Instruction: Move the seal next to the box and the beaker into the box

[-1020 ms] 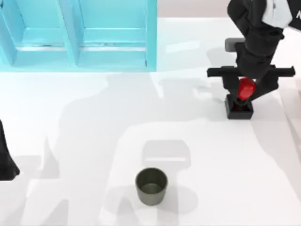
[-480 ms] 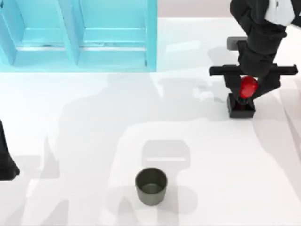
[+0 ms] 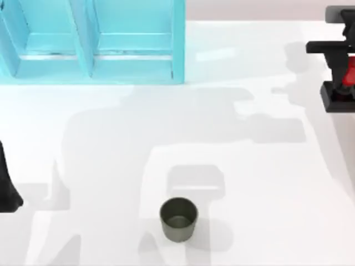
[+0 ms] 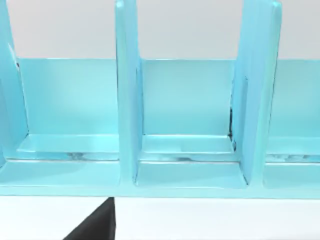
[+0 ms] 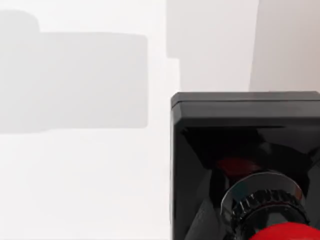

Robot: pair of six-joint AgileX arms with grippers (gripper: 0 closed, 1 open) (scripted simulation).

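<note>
The seal (image 3: 336, 104), a black block with a red knob, hangs at the table's far right edge, lifted off the surface. My right gripper (image 3: 348, 77) is shut on its knob and is partly cut off by the picture's edge. The right wrist view shows the seal (image 5: 240, 130) from close above, with white table below it. The olive-grey beaker (image 3: 178, 219) stands upright and alone near the front middle. The turquoise box (image 3: 94, 41) with open compartments sits at the back left, and the left wrist view faces the box (image 4: 190, 125). My left arm (image 3: 8, 188) is parked at the left edge.
White table stretches between the beaker, the box and the right edge. The box has upright dividers (image 4: 127, 100) between its compartments. Arm shadows lie across the middle of the table.
My right gripper has lifted the seal off the table and carried it right and toward the back, to the picture's edge. The beaker and the left arm have not moved.
</note>
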